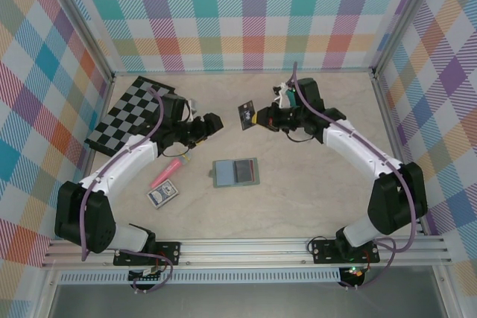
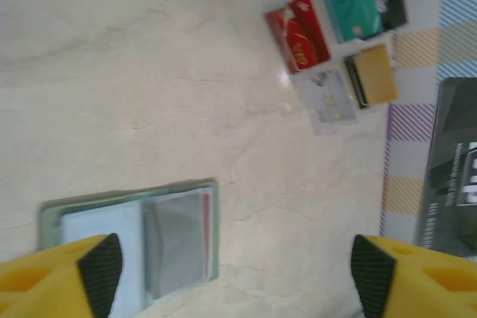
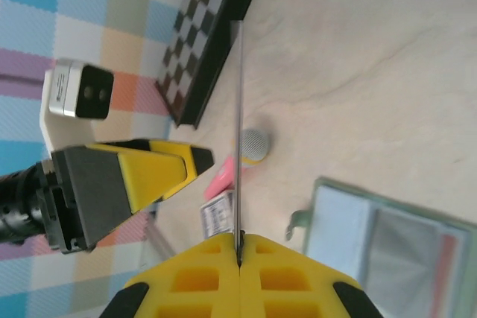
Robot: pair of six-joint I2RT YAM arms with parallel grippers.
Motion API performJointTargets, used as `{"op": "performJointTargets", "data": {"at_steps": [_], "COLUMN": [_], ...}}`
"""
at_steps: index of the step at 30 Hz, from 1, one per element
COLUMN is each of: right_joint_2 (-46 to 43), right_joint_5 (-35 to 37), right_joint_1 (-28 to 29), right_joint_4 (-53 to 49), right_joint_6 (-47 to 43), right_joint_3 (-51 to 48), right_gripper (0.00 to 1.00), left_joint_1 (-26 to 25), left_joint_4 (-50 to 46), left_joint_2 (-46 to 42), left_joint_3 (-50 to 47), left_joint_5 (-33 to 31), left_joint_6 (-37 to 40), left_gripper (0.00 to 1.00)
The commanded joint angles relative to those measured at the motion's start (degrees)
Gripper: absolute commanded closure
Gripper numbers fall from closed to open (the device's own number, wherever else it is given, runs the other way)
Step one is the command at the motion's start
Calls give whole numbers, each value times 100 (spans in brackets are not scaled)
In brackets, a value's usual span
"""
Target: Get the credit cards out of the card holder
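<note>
My right gripper [image 3: 238,247] pinches the dark credit card [image 3: 238,124] edge-on, its long axis across the tips; left gripper [image 2: 235,269] wide open, empty.

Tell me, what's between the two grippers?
A dark card, pinched by the shut right gripper, sticks out toward the open left gripper. The top view shows it, and the right wrist view shows it edge-on.
</note>
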Motion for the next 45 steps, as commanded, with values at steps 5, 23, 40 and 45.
{"op": "performJointTargets", "data": {"at_steps": [5,23,40,45], "right_joint_2": [714,2113,3594,3764], "right_joint_5": [2485,3097,2794,2776], "right_joint_1": [-34,-1012,-1481,-1517], "right_joint_4": [-2292,-2463,-3516,-3725], "right_joint_6": [-1854,-6320,-7343,-7553], "right_joint_3": [1532,3650,5390,5398], "right_gripper": [100,100,100,100], "left_joint_1": [96,99,98,94], "left_joint_4": [-862,-1035,-832,-811], "left_joint_2": [-358,-593,-363,-345], "left_joint_3": [-48,-155,-155,-182], "left_joint_5": [-1206,-1142,-732,-705], "left_joint_6": [682,1023,901,870], "left_gripper": [4,0,0,0]}}
